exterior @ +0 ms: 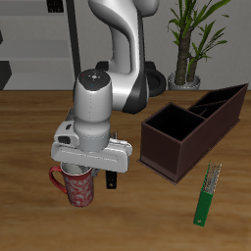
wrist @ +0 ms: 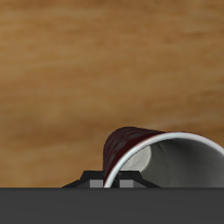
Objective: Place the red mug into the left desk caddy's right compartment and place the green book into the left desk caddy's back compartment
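The red mug stands upright near the table's front edge, its handle pointing away from the caddy. My gripper is down at the mug's rim. A black book stands beside the mug, partly hidden behind the gripper. The wrist view shows the mug's white rim right under the gripper. The green book stands upright near the front edge. The left desk caddy stands beside the mug, its squarish right compartment empty.
A potted plant stands behind the caddy at the table's back. The robot's base is behind the mug. A dark shelf edge shows at the back on the far side from the caddy.
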You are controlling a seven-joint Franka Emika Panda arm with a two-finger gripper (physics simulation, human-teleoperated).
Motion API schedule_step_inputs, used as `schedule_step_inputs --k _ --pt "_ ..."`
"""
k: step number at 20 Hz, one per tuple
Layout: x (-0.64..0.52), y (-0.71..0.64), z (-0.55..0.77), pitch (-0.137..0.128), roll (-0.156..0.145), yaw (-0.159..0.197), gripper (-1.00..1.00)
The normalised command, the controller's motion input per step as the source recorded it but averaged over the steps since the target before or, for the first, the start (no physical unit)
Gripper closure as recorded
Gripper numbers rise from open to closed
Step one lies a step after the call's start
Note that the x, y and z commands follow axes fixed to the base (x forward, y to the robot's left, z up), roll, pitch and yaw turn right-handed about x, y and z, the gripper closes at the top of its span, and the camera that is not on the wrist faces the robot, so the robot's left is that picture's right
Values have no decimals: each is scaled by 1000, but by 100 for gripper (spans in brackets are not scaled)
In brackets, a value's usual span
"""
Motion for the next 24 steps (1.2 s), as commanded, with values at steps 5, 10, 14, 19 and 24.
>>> schedule_step_inputs --k 5,10,14,19,24 --pt "-5 -3 288 -22 -12 4 100" --pt "-101 -43 523 -51 -28 30 100" --pt "-206 -65 622 -59 -32 14 100" --pt "-284 -36 619 -20 -58 22 100" --pt "-163 -13 260 10 -31 15 100"
